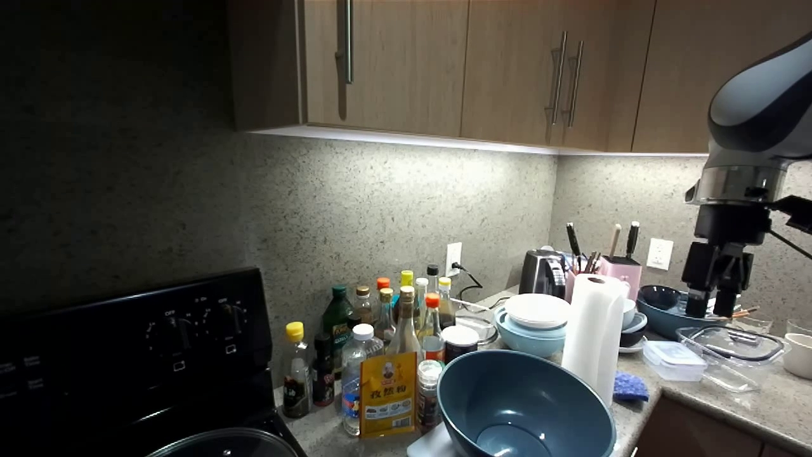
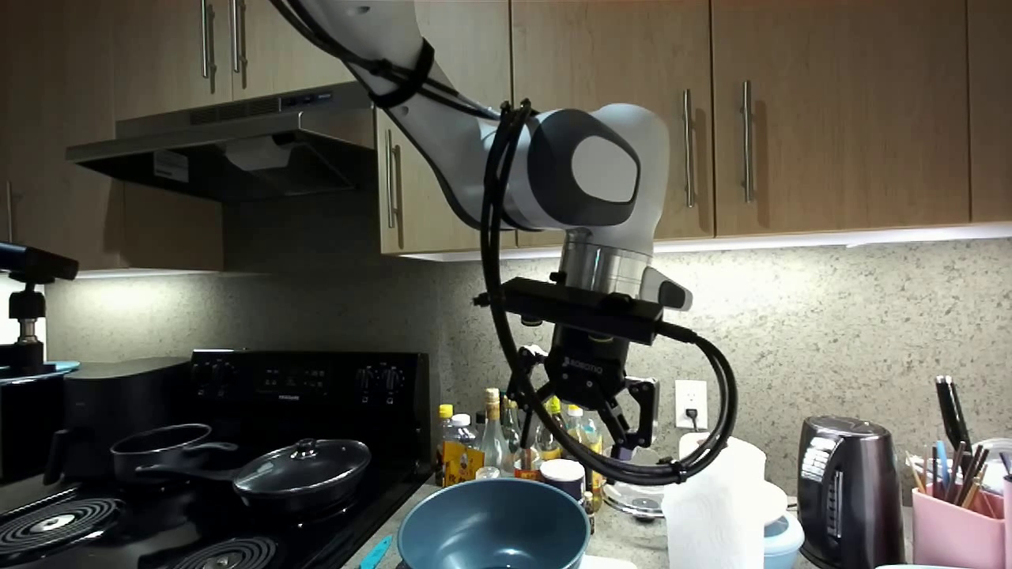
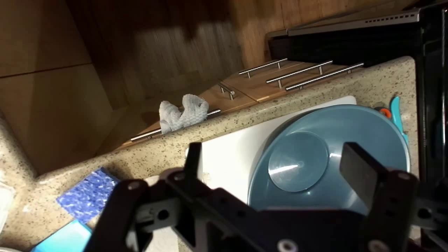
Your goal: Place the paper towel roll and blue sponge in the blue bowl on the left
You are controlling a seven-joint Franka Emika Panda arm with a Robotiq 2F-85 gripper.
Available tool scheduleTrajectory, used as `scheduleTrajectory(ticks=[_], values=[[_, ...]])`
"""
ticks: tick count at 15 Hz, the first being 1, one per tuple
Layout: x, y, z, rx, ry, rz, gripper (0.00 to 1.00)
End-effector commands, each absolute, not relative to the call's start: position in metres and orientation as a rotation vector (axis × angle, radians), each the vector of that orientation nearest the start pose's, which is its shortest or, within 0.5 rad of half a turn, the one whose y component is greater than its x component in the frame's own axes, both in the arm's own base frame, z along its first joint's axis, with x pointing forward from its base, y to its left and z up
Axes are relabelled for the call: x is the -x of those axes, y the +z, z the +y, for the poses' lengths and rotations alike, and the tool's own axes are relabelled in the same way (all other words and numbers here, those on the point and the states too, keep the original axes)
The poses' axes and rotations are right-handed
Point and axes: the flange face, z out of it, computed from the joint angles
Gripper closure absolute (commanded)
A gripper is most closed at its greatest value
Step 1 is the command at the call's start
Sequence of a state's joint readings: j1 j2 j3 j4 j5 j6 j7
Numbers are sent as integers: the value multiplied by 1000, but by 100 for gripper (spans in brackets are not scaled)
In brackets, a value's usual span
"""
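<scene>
On the surface [image 3: 38, 224], your bowl [image 1: 523, 403] sits over a white board [image 3: 227, 155]. The roll [image 1: 590, 339] stands upright near the bowl in both exterior views. Your jaws hang above the surface, spread apart. In the wrist view, your sponge [image 3: 65, 238], light blue, lies just beside a mottled blue piece [image 3: 89, 195].

A yellow cumin powder packet [image 1: 388, 397] stands beside bottles [image 1: 405, 331] on the bench [image 3: 383, 84], a kettle [image 2: 852, 494] near a pink utensil holder [image 2: 958, 531]; a lidded frying pan [image 2: 304, 476] rests on the coil stove [image 2: 149, 525].
</scene>
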State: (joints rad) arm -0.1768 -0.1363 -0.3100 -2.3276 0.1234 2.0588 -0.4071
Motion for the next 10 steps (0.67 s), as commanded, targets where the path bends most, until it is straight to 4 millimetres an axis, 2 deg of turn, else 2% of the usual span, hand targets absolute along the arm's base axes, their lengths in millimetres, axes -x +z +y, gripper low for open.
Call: scheduleTrajectory(ticks=[1, 5, 10], values=[[-444, 367, -234, 2970, 171, 223, 0], [-467, 363, -247, 2999, 196, 210, 0], [-476, 366, -265, 3051, 163, 192, 0]])
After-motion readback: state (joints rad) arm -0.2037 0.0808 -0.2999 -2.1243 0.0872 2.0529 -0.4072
